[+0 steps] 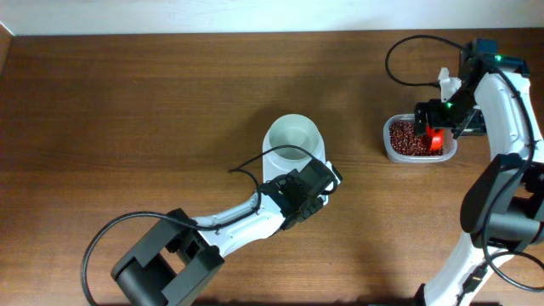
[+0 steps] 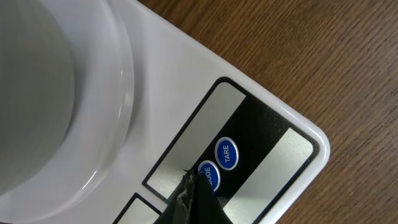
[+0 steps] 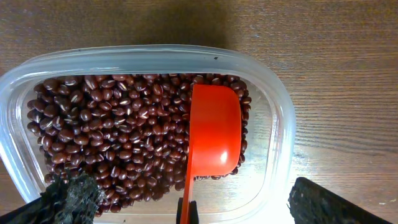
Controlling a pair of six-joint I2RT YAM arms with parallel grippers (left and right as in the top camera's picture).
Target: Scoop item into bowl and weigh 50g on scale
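The white bowl (image 1: 294,136) (image 2: 50,87) stands on the white scale (image 1: 274,167) (image 2: 186,74) at mid-table. My left gripper (image 1: 328,175) (image 2: 194,182) is shut, its dark tip resting at the blue MODE button (image 2: 211,175), next to the TARE button (image 2: 226,154) and the grey display (image 2: 186,146). Red-brown beans (image 1: 403,138) (image 3: 112,130) fill the left of a clear tub (image 1: 418,156) (image 3: 273,93). A red scoop (image 1: 435,139) (image 3: 214,130) lies in the tub. My right gripper (image 1: 429,127) (image 3: 189,193) hangs wide open over it, fingers either side of the handle, not touching it.
Bare wooden tabletop (image 1: 153,110) surrounds the scale and tub. The right arm's black cable (image 1: 408,51) loops above the tub at the far right. The left arm's base (image 1: 161,263) sits at the table's front edge.
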